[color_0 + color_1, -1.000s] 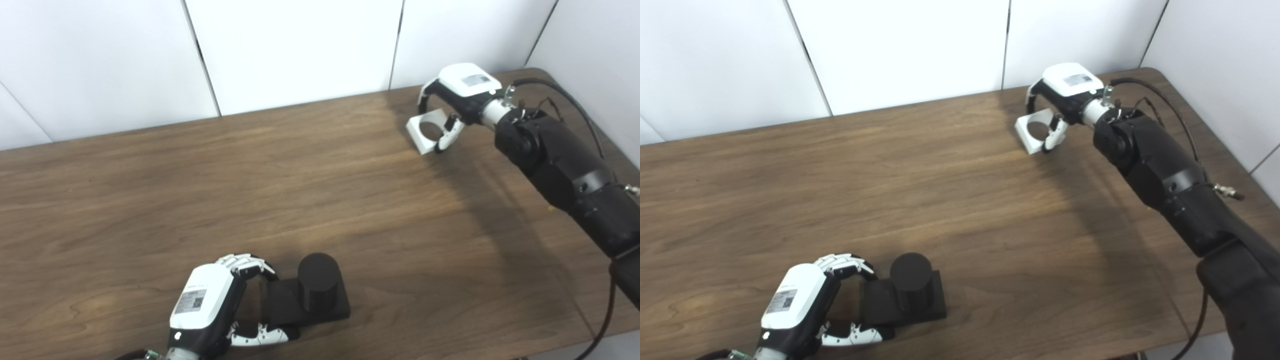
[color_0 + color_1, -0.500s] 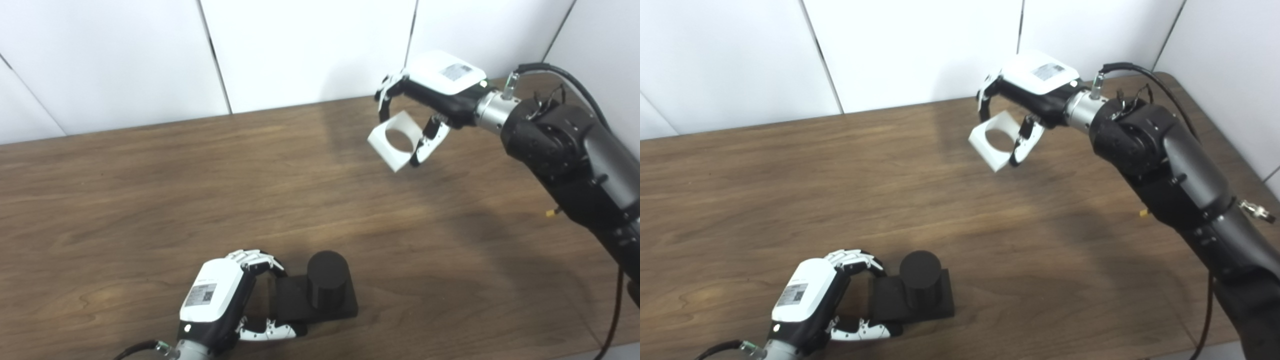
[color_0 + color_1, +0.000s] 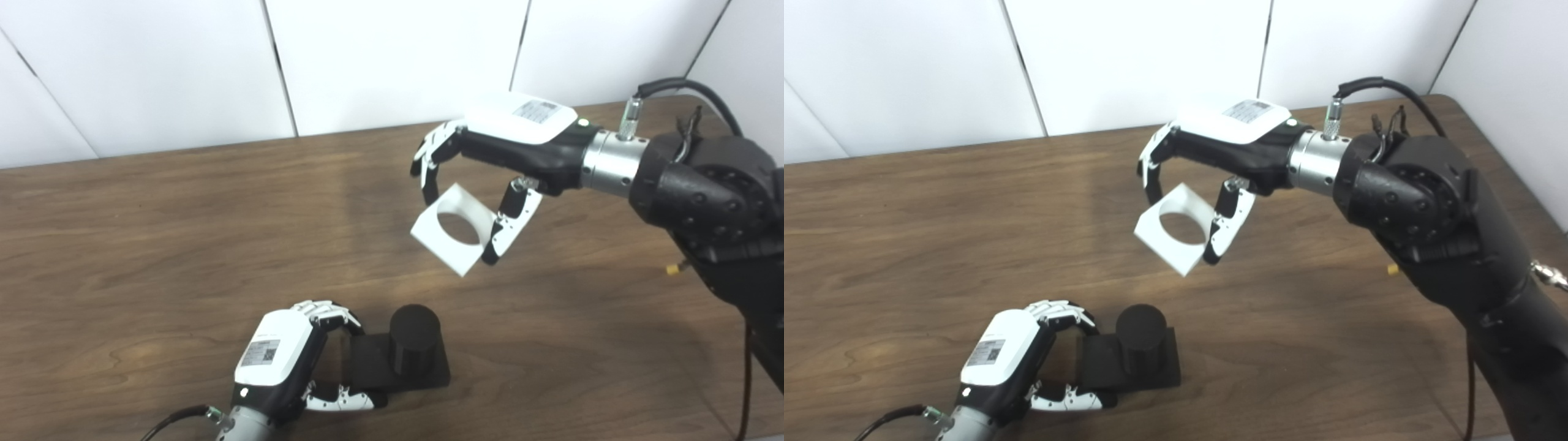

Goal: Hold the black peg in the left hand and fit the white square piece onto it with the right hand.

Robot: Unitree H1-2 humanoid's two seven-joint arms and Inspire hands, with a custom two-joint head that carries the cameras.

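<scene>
The black peg (image 3: 414,338) is a short cylinder upright on a flat black square base, resting on the brown table (image 3: 153,245) near its front edge. My left hand (image 3: 283,361) grips the base's left side, fingers over the far edge and thumb along the near edge. The white square piece (image 3: 452,229), with a round hole through its middle, hangs tilted in the air above and to the right of the peg. My right hand (image 3: 490,159) is shut on it, fingers on its upper left side and thumb on its right edge.
A white panelled wall (image 3: 392,55) runs behind the table's far edge. A small yellow bit (image 3: 672,269) sticks out from the right arm (image 3: 1427,214). A black cable (image 3: 686,89) loops above the right wrist.
My right hand has carried the white square piece off the far right of the table, leftward and toward the peg. The camera has shifted slightly. My left hand keeps its hold.
</scene>
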